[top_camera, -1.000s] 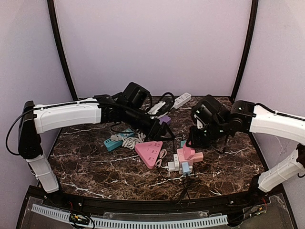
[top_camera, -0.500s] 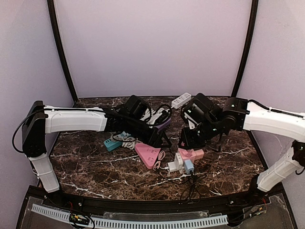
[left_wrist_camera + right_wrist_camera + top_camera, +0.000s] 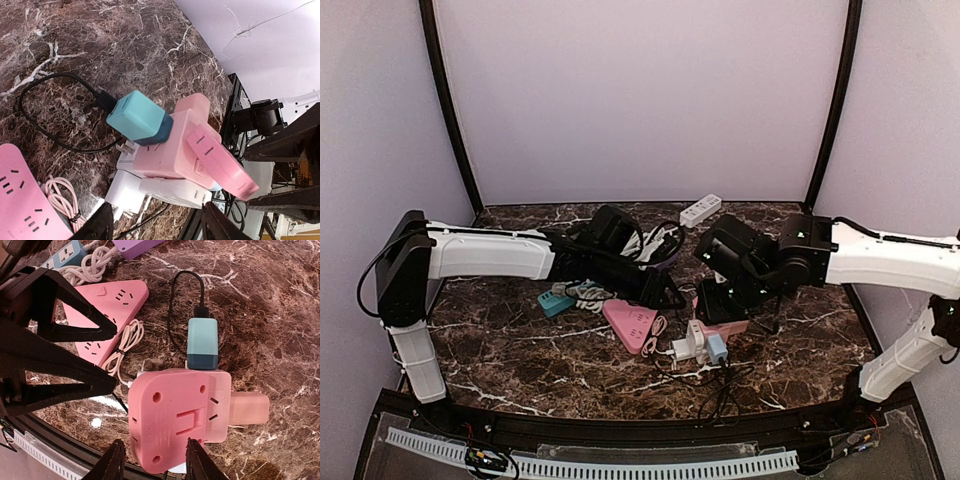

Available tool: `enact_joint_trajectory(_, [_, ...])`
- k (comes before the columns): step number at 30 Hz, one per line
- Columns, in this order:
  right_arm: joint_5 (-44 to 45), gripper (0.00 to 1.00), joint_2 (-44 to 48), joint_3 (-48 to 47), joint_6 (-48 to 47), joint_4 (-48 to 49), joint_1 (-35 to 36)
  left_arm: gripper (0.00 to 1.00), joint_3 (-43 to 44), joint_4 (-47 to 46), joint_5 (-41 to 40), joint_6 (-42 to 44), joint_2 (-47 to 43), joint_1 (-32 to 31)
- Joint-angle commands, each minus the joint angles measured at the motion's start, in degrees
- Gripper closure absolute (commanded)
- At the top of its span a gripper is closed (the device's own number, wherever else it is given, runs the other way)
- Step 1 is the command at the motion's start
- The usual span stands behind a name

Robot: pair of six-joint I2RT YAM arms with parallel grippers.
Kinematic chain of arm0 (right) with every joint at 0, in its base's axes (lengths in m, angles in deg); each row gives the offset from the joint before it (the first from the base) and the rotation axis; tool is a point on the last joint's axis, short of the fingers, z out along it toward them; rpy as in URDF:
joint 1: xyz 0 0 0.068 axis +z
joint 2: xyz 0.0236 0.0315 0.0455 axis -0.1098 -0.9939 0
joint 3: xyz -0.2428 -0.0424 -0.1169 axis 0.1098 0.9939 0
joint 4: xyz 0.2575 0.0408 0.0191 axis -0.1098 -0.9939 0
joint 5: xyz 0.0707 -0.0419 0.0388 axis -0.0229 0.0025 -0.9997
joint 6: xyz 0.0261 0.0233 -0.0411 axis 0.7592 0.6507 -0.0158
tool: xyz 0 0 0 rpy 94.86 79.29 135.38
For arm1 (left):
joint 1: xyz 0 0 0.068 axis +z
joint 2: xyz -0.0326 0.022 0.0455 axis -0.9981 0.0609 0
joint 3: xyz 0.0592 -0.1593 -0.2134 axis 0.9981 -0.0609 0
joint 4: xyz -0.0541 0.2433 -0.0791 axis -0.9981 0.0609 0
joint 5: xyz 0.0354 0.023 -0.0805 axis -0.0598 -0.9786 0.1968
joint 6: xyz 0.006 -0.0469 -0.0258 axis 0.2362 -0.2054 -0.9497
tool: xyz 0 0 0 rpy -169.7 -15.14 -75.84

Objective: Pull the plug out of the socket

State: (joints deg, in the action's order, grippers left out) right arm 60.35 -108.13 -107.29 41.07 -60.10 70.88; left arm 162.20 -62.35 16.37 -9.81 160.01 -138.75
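Dark marbled worktop (image 3: 500,340) under lilac walls carries a tangle of power strips. Your target sits near the front middle: a teal plug (image 3: 202,342) seated in one edge of a pink socket block (image 3: 175,410), with its black cable (image 3: 172,305) looping away over the stone. You have brought both arms in on this one cluster, which makes sense, because the block is loose and would likely slide along with the plug unless something braces it. Your right gripper (image 3: 156,444) hangs directly over the block with its fingers apart and nothing clamped. One finger sits just off the block's edge and the other over its face, so it looks placed to hold the block down or pinch it. Your left gripper (image 3: 156,215) comes in low from the side, also spread and empty, with the teal plug ahead of it and the cable end pointing away from it, off to the side. That reads as the pulling side. The block has a white adapter (image 3: 170,190) plugged into its side, and a pale pink plug (image 3: 248,410) sticks out of another edge. Make sure you close on the teal one and pull straight along its pins, away from the block.
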Motion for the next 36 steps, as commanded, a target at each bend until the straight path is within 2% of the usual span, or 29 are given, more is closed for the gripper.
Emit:
enact_joint_trajectory(1, [4.6, 0.56, -0.8, -2.2, 0.8, -3.6, 1.1, 0.41, 0.3, -1.1, 1.1, -1.2, 0.7, 0.0])
enact_joint_trajectory(18, [8.3, 0.35, -6.1, -4.8, 2.9, -7.8, 3.2, 0.4, -0.8, -2.2, 1.3, -1.6, 0.7, 0.1])
enact_joint_trajectory(27, [10.7, 0.41, -6.8, -6.7, 4.1, -11.5, 3.2, 0.4, 0.6, -1.8, 0.9, -1.7, 1.2, 0.1])
enact_joint_trajectory(36, [10.8, 0.51, -4.2, -4.4, 4.8, -9.9, 3.2, 0.4, 3.5, -1.5, 1.8, -2.7, 3.8, 0.0])
